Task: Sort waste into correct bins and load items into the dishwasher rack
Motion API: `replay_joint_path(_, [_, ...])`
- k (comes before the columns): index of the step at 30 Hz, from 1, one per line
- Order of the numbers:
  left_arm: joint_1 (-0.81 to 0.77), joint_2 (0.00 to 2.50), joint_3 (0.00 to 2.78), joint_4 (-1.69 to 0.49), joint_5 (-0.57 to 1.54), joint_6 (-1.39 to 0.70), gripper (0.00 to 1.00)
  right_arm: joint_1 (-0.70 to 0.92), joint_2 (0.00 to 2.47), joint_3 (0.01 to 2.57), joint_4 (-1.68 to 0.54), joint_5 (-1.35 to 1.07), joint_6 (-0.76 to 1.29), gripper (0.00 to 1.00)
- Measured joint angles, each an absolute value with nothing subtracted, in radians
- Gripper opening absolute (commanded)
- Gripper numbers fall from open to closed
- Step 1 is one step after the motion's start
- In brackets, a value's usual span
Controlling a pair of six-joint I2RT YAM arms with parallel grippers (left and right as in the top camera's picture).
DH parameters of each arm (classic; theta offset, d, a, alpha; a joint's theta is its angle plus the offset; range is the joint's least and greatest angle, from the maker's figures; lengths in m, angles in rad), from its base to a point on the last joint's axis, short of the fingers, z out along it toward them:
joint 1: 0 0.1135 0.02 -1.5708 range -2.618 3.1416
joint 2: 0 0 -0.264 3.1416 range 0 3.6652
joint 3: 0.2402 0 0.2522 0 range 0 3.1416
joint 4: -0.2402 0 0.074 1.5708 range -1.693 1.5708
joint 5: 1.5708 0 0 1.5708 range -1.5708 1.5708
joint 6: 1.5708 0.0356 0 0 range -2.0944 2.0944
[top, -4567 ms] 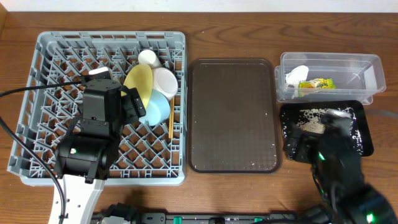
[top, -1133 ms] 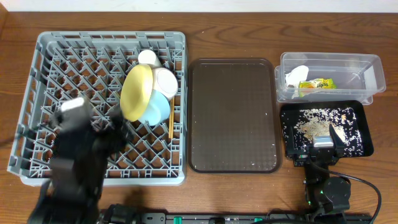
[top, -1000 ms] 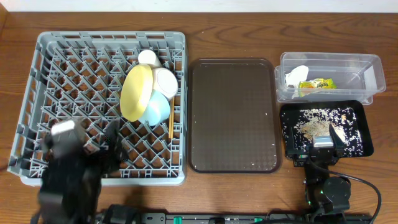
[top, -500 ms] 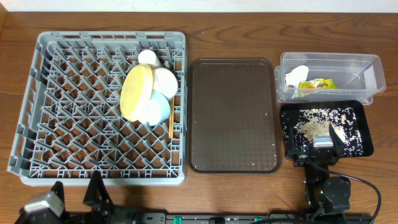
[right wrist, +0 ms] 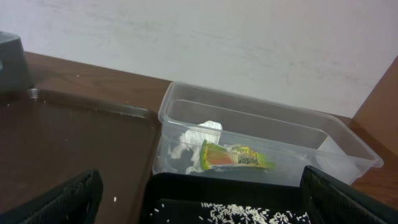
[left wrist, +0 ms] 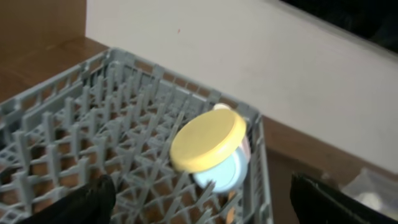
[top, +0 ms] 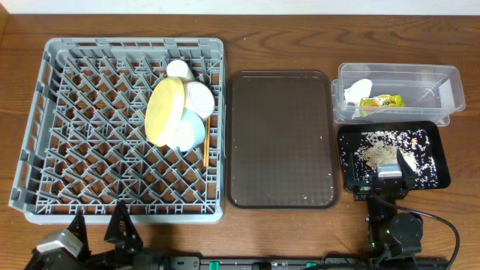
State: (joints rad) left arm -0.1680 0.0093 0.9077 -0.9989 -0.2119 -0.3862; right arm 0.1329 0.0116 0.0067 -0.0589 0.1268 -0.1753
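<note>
Overhead, the left gripper (top: 97, 227) is seen drawn back off the rack (top: 135, 45) to the table's near edge, its fingers spread wide with nothing held. In the rack's right half the plate (top: 165, 112) is propped on the blue bowl (top: 191, 133), with the cup (top: 178, 69), white bowl (top: 200, 97) and chopsticks (top: 205, 150) alongside. Rightward, the tissue (top: 357, 90) and wrapper (top: 382, 100) lie in the clear tub (top: 450, 94), and the crumbs (top: 375, 152) in the black tray (top: 442, 169). The right gripper (right wrist: 199, 208) is parked there, fingers apart and empty. With the last arm withdrawn, the job is judged finished.
</note>
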Motion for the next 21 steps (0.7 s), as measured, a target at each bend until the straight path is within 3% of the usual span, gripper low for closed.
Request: replay_joint_path(21, [-0.168,0.009,0.334,0.039,-0.159,-0.423,0.91,0.133,0.012,0.007,-0.059,0.127,-0.178,0.99])
